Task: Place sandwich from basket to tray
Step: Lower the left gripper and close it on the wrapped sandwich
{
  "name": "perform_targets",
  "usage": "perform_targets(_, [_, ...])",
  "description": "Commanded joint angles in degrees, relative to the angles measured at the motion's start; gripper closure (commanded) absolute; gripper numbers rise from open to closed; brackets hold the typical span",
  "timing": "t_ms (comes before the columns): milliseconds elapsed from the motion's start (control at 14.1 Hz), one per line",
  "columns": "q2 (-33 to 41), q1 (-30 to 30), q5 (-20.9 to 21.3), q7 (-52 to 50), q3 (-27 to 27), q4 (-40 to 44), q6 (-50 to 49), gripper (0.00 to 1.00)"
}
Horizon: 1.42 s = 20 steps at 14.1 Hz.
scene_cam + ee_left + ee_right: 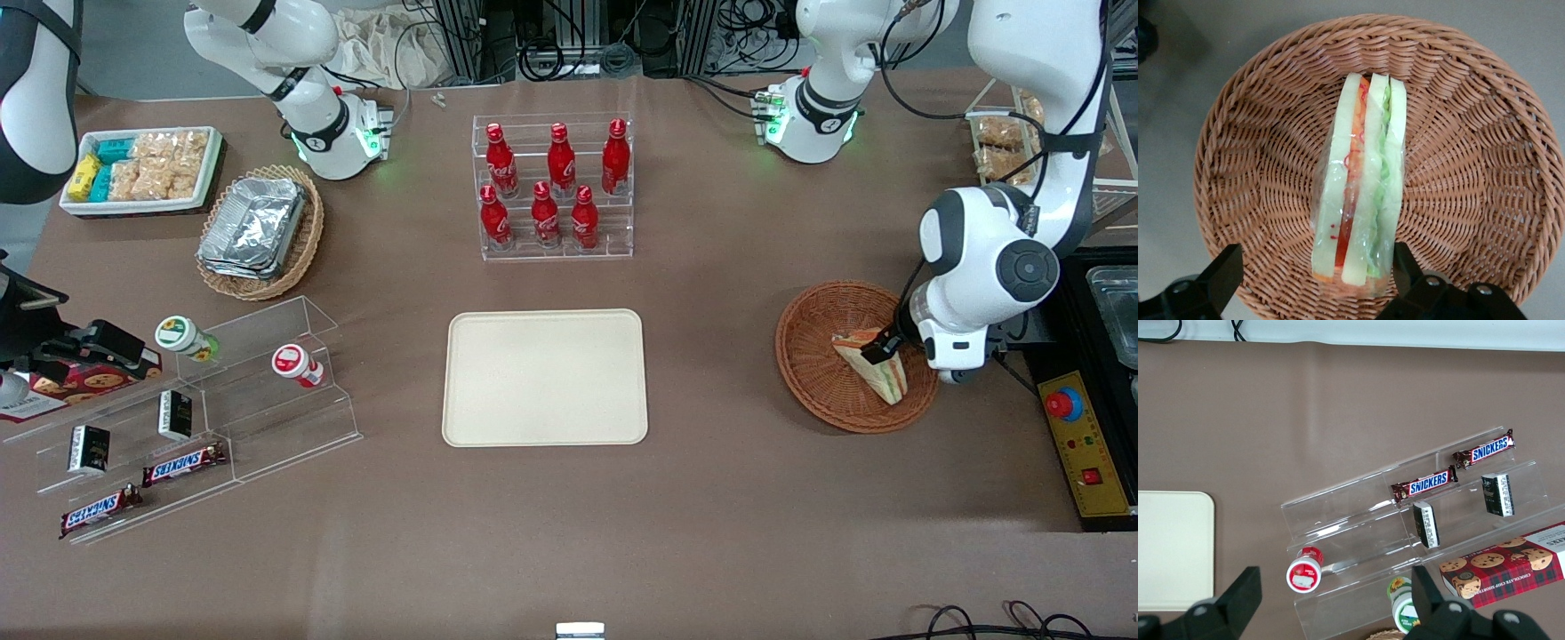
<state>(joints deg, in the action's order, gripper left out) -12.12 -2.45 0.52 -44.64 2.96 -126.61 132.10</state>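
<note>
Barely started: the sandwich [1361, 180] lies in the basket [1471, 167], the fingers [1221, 277] spread wide astride it, gripping nothing, and the tray [544, 377] waits bare.

arm: white Franka arm [1036, 133] comes in from the working arm's end of the table and folds down at the elbow, so the forearm drops toward the tabletop

wrist: round white and dark grey joint [996, 262] sits highest in the fold, with the hand pointing down under it

gripper [1315, 283]: hangs low, wrist camera looking straight down past it

fingers [1221, 277]: black, spread wide, one on each side of the wedge they straddle, with a clear gap on one side only, so no grip

front view: only one dark fingertip [878, 347] pokes out from under the white hand
</note>
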Motion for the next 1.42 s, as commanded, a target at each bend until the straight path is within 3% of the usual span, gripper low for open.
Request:
perform_targets(0, [-0.36, -0.01, 0.89, -1.77, -0.15, -1.09, 2.46, 0.0])
perform_targets(283, [-1.85, -0.01, 0.89, -1.77, -0.06, -1.01, 3.69, 0.01])
perform_targets(354, [-2.29, -0.01, 0.89, -1.77, -0.15, -1.01, 4.21, 0.06])
perform_targets(567, [-2.73, -0.01, 0.8, -1.94, -0.15, -0.83, 4.74, 0.43])
perform_targets(709, [-2.73, -0.09, 0.8, -3.87, -0.15, -0.4, 4.74, 0.8])
perform_targets(850, [-2.82, -0.18, 0.89, -6.94, -1.28, 0.83, 4.57, 1.0])
perform_targets(1134, [-1.77, -0.18, 1.76, -8.27, -2.96, 5.39, -2.6, 1.0])
perform_targets(1346, [-1.32, -0.01, 6.33, -7.13, -6.11, 15.65, -20.68, 1.0])
